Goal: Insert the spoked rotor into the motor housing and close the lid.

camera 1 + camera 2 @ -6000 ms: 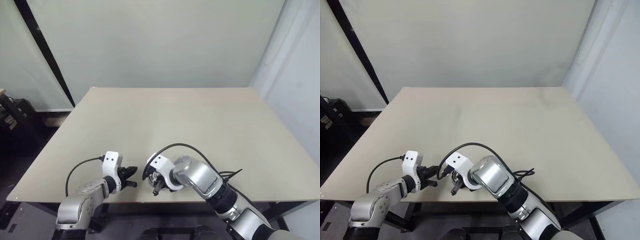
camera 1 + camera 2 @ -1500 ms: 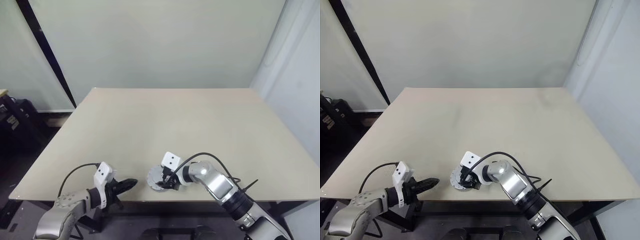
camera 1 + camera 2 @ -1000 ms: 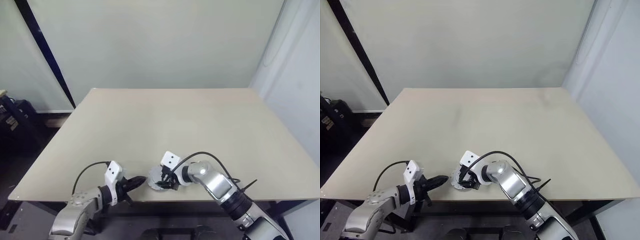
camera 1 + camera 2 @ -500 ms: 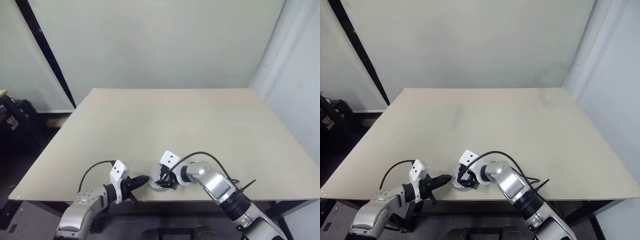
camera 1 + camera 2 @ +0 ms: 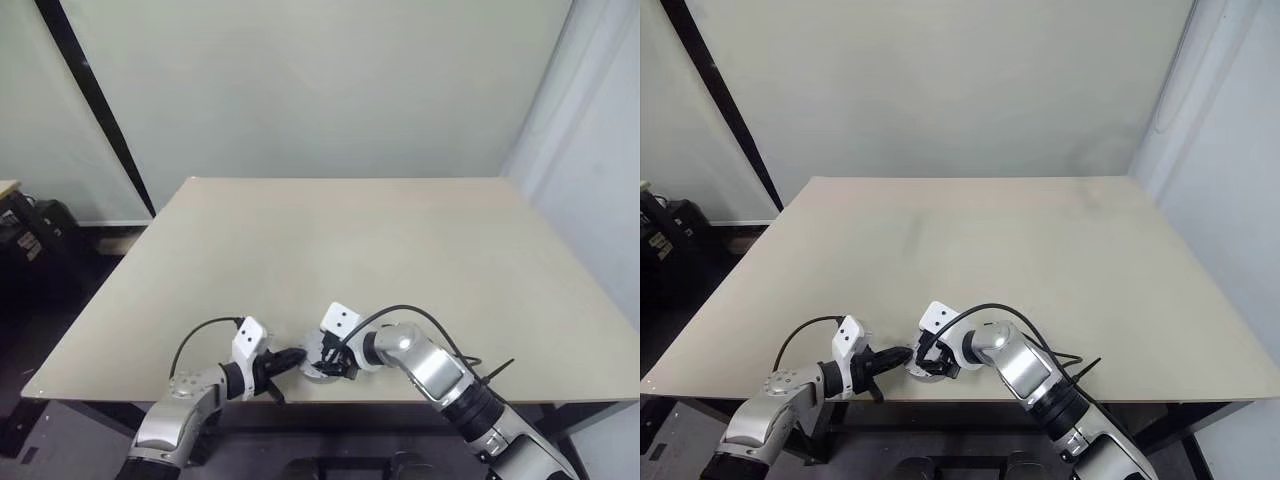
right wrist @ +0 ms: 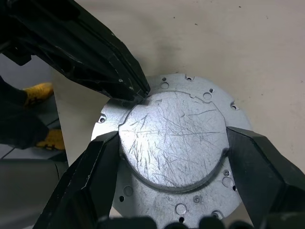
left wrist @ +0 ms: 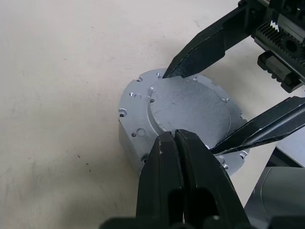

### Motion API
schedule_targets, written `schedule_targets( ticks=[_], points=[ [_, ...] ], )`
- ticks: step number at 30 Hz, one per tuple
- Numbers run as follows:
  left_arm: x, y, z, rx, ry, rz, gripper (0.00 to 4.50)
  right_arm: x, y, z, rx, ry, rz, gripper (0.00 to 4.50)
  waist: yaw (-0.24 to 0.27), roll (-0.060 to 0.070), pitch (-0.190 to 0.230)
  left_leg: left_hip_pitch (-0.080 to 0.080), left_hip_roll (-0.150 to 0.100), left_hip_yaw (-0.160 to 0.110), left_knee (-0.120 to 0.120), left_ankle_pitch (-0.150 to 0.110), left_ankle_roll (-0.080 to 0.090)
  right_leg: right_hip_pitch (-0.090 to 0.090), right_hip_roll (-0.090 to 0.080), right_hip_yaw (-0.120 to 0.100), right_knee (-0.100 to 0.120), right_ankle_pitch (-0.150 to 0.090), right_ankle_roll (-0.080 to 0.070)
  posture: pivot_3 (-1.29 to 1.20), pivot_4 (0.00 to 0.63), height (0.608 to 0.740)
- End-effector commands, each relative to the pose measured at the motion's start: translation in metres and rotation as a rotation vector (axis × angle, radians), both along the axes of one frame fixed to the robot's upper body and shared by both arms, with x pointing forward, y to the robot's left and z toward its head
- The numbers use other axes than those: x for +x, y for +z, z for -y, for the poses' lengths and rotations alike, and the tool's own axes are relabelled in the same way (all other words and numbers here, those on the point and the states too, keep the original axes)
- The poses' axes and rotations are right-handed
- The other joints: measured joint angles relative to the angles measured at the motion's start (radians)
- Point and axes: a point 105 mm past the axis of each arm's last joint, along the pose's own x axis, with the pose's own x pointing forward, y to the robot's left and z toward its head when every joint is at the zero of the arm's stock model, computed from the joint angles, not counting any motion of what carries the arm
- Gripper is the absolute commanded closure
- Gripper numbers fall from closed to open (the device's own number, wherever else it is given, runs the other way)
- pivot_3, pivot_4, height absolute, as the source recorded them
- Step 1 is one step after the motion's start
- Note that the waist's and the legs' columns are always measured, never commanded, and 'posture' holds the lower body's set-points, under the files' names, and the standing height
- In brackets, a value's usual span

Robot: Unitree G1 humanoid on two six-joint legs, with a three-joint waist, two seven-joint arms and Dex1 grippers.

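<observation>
Right gripper (image 6: 171,143) jaws clamped across motor housing (image 6: 174,148) on worktop (image 5: 400,260); left gripper (image 7: 177,143) jaws together, tips touching closed lid (image 7: 190,107).

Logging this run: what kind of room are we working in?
Probably a lab test bay: a bare beige table against plain pale wall panels, with one scratched silvery round metal part near the table's front edge.

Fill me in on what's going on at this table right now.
A two-armed robot is working on a small round silvery motor housing at the near edge of the table. The right gripper straddles its raised round lid, one black finger on each side. The left gripper, shut, has its tip at the lid's edge. The lid lies flat on the housing, so it looks closed; no spoked rotor can be seen.
</observation>
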Motion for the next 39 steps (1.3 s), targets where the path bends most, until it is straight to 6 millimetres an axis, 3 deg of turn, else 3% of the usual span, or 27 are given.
schedule_targets(
  ticks=[1, 12, 16, 17, 19, 24, 31, 35, 39],
  points=[
    [0.0, -0.004, 0.004, 0.016, -0.013, -0.014, 4.5, -0.002, -0.001, 0.001, -0.027, 0.023, 0.009, 1.3, 0.0, 0.001, -0.001, 0.0, 0.0, 0.0, 0.0, 0.0, 0.0, 0.0, 0.0, 0.0, 0.0, 0.0, 0.0, 0.0, 0.0, 0.74],
    [-0.004, -0.009, 0.005, 0.026, -0.024, -0.04, 4.5, -0.001, -0.002, 0.003, -0.04, 0.023, 0.017, 1.3, 0.0, 0.002, -0.001, -0.001, -0.001, -0.001, 0.0, 0.0, 0.0, 0.0, 0.0, 0.0, 0.0, 0.0, 0.0, 0.0, 0.0, 0.74],
    [-0.005, -0.011, 0.005, 0.029, -0.024, -0.046, 4.5, -0.003, 0.008, -0.002, 0.017, 0.04, -0.013, 1.3, 0.0, 0.002, -0.001, -0.001, -0.001, -0.001, 0.0, 0.0, 0.0, 0.0, -0.001, 0.0, 0.0, 0.0, 0.0, 0.0, 0.0, 0.74],
    [-0.006, -0.012, 0.006, 0.029, -0.024, -0.047, 4.5, -0.004, 0.011, -0.003, 0.034, 0.051, -0.024, 0.58, 0.0, 0.002, -0.001, -0.001, -0.001, -0.001, 0.0, 0.0, 0.0, 0.0, 0.0, 0.0, 0.0, 0.0, 0.0, 0.0, 0.0, 0.74],
    [-0.006, -0.012, 0.007, 0.029, -0.025, -0.048, 4.5, -0.007, 0.02, -0.006, 0.077, 0.075, -0.045, 0.02, 0.0, 0.002, -0.001, -0.001, -0.001, -0.001, 0.0, 0.0, 0.0, 0.0, 0.0, 0.0, 0.0, 0.0, 0.0, 0.0, 0.0, 0.74],
    [-0.006, -0.012, 0.01, 0.027, -0.03, -0.048, 4.5, -0.002, 0.045, -0.008, 0.196, 0.043, -0.087, 0.02, 0.0, 0.002, -0.001, -0.001, -0.001, -0.001, 0.0, 0.0, 0.0, 0.0, 0.0, 0.0, 0.0, 0.0, 0.0, 0.0, 0.0, 0.74],
    [-0.004, -0.012, 0.01, 0.028, -0.034, -0.046, 4.5, 0.028, 0.055, 0.023, 0.252, -0.168, -0.141, 0.02, 0.001, 0.002, -0.001, -0.001, -0.001, -0.001, 0.001, 0.0, 0.0, 0.0, -0.001, 0.0, 0.0, 0.0, 0.0, 0.0, 0.0, 0.74],
    [-0.004, -0.011, 0.012, 0.027, -0.04, -0.043, 4.5, 0.037, 0.041, 0.047, 0.25, -0.336, -0.314, 0.02, 0.001, 0.002, -0.001, -0.002, -0.002, -0.001, 0.001, 0.0, 0.0, 0.0, -0.001, 0.0, -0.001, 0.0, 0.0, 0.0, 0.0, 0.74],
    [-0.003, -0.01, 0.014, 0.025, -0.046, -0.039, 4.5, 0.031, 0.022, 0.067, 0.249, -0.465, -0.563, 0.02, 0.001, 0.003, 0.0, -0.002, -0.002, -0.001, 0.0, 0.0, 0.001, 0.0, -0.001, 0.0, 0.0, 0.0, 0.0, 0.0, 0.0, 0.74]
  ],
)
